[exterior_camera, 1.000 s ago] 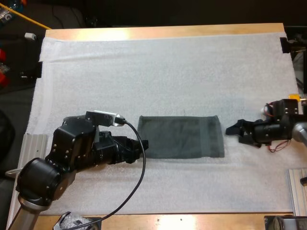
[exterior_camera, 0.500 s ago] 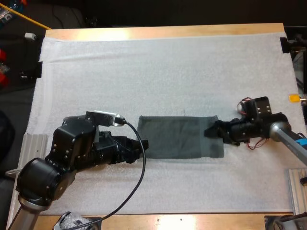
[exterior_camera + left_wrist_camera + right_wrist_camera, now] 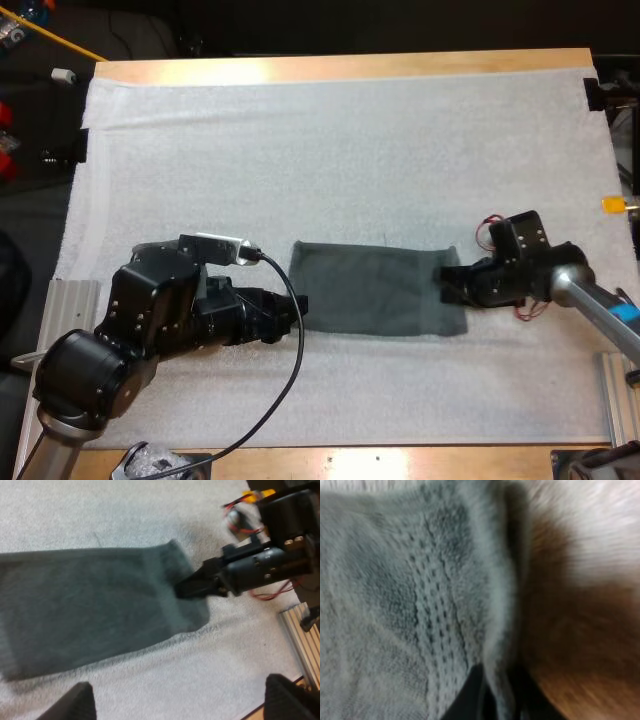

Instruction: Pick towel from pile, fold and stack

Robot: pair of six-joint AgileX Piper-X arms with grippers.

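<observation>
A single dark grey-green towel (image 3: 375, 290) is seen lying flat as a folded rectangle on the white mat (image 3: 330, 150). It sits in the half of the tabletop (image 3: 340, 66) nearer the arms, about midway between the left and right edges. Its long sides run roughly parallel to the near edge.

The right gripper (image 3: 447, 284) is placed at the towel's short end that faces the right edge of the tabletop. In the right wrist view the stitched hem is seen standing between the two black fingers (image 3: 467, 697), which are pressed on it from both sides.

The left gripper (image 3: 300, 306) is held high over the towel's opposite short end. It does not touch the cloth. Its fingers (image 3: 75, 705) are spread wide apart, with only bare mat between them, and the towel lies stretched out ahead of them towards the right gripper.

The left arm's bulky body is laid over the near-left part of the mat. A ribbed metal rail (image 3: 622, 395) is fixed at the near-right corner of the tabletop, and a second rail (image 3: 72, 305) lies along the left edge; both are well apart from the towel.
</observation>
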